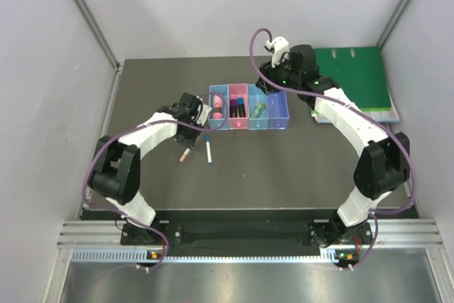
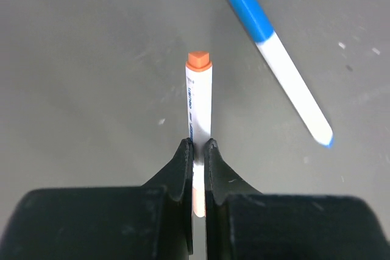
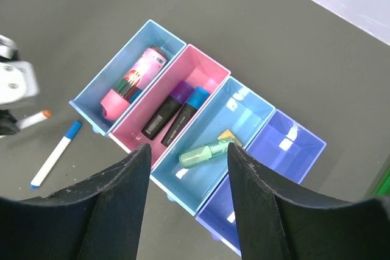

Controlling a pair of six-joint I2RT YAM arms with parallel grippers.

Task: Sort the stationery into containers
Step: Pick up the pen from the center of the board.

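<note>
My left gripper (image 2: 198,144) is shut on a thin white pen with an orange cap (image 2: 199,98), which it holds just above the dark table left of the bins (image 1: 184,152). A second white pen with a blue cap (image 2: 281,65) lies loose beside it (image 1: 209,150). Four bins stand in a row: light blue (image 3: 91,98) with a thick pink tube (image 3: 131,82), pink (image 3: 210,65) with two black markers (image 3: 173,114), blue (image 3: 259,111) with a mint green marker (image 3: 207,152) and a tan eraser (image 3: 230,136), and violet-blue (image 3: 308,144), which holds nothing. My right gripper (image 3: 189,150) hangs open above the bins.
A large green ring binder (image 1: 358,79) lies at the back right, behind the right arm (image 1: 340,115). Grey walls close in the table on the left, back and right. The left arm (image 1: 152,133) reaches in from the left.
</note>
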